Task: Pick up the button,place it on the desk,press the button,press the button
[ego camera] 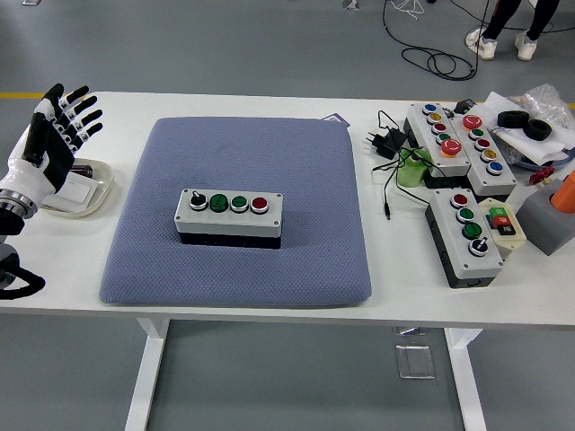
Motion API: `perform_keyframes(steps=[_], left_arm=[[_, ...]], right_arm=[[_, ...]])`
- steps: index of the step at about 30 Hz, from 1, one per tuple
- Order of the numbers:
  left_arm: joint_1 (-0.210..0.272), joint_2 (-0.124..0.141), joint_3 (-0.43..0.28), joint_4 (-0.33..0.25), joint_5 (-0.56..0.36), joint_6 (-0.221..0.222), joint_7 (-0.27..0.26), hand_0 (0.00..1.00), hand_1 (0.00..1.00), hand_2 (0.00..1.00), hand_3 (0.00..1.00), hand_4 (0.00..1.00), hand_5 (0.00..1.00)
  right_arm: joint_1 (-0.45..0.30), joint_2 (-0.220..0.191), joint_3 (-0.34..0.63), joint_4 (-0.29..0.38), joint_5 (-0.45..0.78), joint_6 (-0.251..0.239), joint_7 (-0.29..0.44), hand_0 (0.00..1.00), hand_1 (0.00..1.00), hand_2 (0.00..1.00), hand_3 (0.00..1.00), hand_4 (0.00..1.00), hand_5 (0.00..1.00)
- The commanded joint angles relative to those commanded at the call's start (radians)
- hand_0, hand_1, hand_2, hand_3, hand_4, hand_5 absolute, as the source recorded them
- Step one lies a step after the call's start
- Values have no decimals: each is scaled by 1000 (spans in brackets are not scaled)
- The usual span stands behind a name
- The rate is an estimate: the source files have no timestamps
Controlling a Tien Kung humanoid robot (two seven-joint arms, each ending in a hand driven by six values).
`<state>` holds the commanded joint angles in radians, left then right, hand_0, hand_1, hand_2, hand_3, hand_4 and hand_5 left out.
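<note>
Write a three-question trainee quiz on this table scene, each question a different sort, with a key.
1. True or false: the left hand grips the button box.
2. The button box on the blue pad has its red button at which end? A left, B right.
3. Fill in: the left hand hovers over a white ____.

Key: 1 false, its fingers are spread and hold nothing; 2 B; 3 dish.
</note>
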<state>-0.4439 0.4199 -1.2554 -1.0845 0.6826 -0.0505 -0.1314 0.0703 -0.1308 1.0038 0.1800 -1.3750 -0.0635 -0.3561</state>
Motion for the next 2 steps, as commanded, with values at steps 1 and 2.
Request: perform_keyframes(steps=[1, 2], left_arm=[[0, 0, 0, 0, 1, -1, 0, 940, 934, 967, 925, 668, 998], [1, 1, 1, 1, 2, -4, 1, 940, 934, 967, 925, 668, 998]], right_arm=[[0, 0, 0, 0, -1, 0, 0, 640, 463, 614, 565, 305, 236], [-1, 0, -1, 0, -2, 1, 0, 640, 463, 614, 565, 305, 236]])
